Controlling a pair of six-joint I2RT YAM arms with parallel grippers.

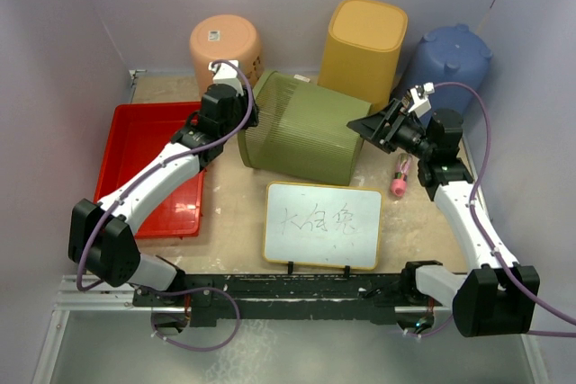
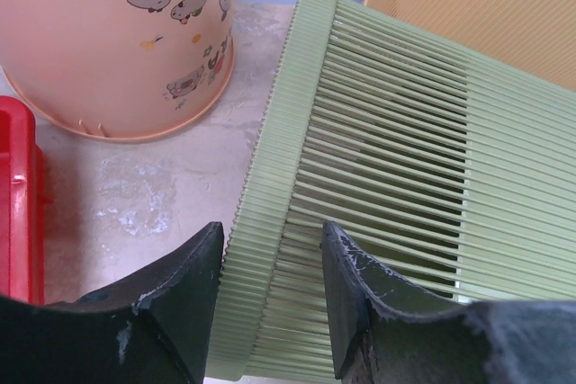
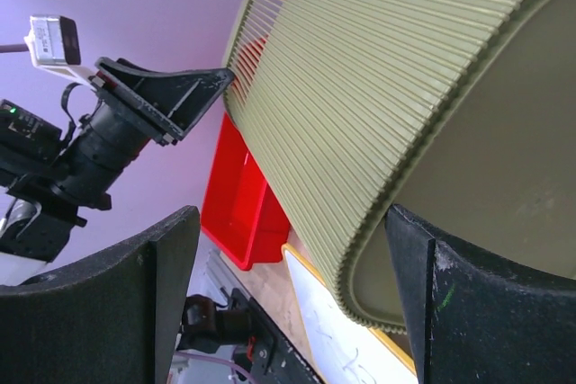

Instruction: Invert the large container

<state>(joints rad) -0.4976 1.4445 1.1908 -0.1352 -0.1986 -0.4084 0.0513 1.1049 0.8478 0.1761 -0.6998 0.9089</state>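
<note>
Black fingers point(image 2: 171, 312) of the left gripper point(image 2: 272, 231) fill the bottom of the left wrist view. They stand a little apart, with the thick rim band of the green ribbed container point(image 2: 405, 150) running up between them. One finger sits over the bare table point(image 2: 144, 195) just past the mouth and the other over the ribs. Whether they actually pinch the rim or only straddle it, I cannot tell from this angle.

From above, the container point(image 1: 301, 137) lies on its side in the middle of the table, mouth toward the left arm and closed base toward the right arm. The right gripper point(image 1: 364, 123) is at the base end. In its wrist view the right gripper point(image 3: 290, 213) is spread wide, with the lower corner of the base point(image 3: 468, 177) between the two fingers. No clear contact shows on either side.

Behind the container stand a peach bucket point(image 1: 225, 42), a yellow bin point(image 1: 364, 42) and a blue tub point(image 1: 450, 56). A red tray point(image 1: 144, 146) lies to its left under the left arm. A whiteboard point(image 1: 322, 225) with writing stands in front of it, and a clear bottle with a pink cap point(image 1: 399, 177) lies by the right arm.
</note>
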